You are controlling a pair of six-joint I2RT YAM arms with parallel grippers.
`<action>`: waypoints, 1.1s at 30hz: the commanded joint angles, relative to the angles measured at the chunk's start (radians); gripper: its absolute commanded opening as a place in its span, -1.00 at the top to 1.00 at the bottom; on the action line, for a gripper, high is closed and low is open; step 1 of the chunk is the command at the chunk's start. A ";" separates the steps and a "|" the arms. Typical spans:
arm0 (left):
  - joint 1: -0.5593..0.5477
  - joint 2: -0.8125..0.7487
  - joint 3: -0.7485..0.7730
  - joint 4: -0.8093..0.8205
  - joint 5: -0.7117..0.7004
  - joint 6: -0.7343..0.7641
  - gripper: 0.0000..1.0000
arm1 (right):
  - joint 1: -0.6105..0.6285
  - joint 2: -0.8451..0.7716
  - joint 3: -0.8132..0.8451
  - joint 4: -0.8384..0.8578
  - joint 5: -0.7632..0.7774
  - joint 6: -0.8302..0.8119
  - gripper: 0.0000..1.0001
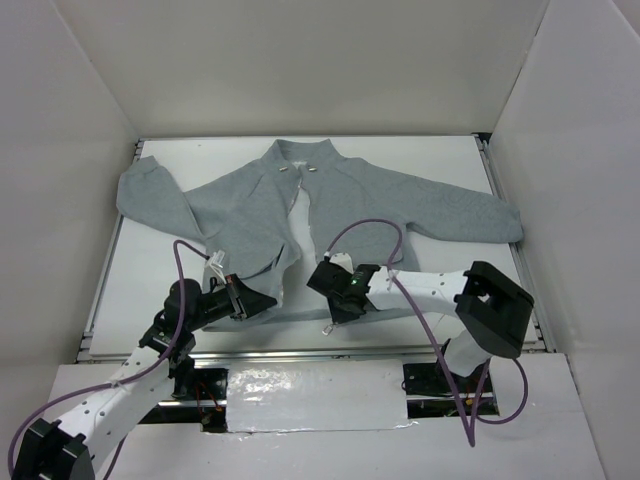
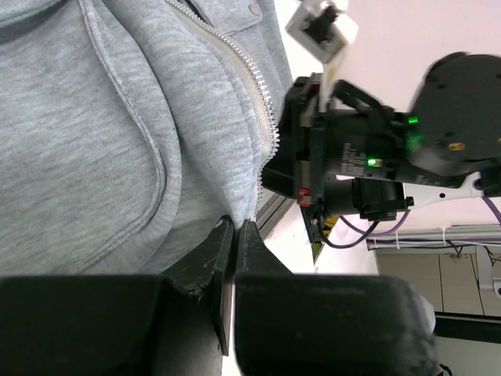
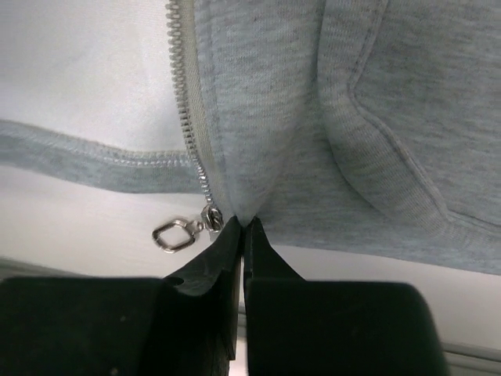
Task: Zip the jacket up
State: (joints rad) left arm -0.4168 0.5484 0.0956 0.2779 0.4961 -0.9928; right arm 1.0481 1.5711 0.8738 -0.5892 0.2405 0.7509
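The light-grey fleece jacket (image 1: 400, 205) lies face up on the white table (image 1: 440, 160), sleeves spread and front open. My left gripper (image 1: 268, 300) is shut on the bottom hem of one front panel, right beside its zipper teeth (image 2: 264, 110). My right gripper (image 1: 316, 277) is shut on the bottom corner of the other front panel (image 3: 258, 117). The metal slider (image 3: 211, 215) and its square pull (image 3: 176, 233) hang just left of the right fingertips, outside the jaws. In the left wrist view the fingers (image 2: 211, 251) pinch fabric, with the right arm's wrist (image 2: 352, 168) close by.
White walls (image 1: 70, 180) enclose the table on three sides. A metal rail (image 1: 300, 352) runs along the near edge, with a strip of silver tape (image 1: 320, 395) below it. Purple cables (image 1: 365, 225) loop over the jacket's lower right part.
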 commanded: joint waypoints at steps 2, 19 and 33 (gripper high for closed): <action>-0.005 0.008 0.027 0.081 0.024 0.019 1.00 | 0.013 -0.143 0.022 0.045 -0.027 0.060 1.00; -0.014 0.203 0.064 0.510 -0.106 -0.064 1.00 | 0.012 -0.505 -0.214 0.516 -0.103 0.203 1.00; -0.190 0.251 0.038 0.715 -0.369 -0.103 1.00 | 0.012 -0.505 -0.208 0.643 0.008 0.219 1.00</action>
State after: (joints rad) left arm -0.5640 0.8268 0.1184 0.8536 0.2050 -1.0836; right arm 1.0504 1.0523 0.6468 -0.0494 0.2276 0.9508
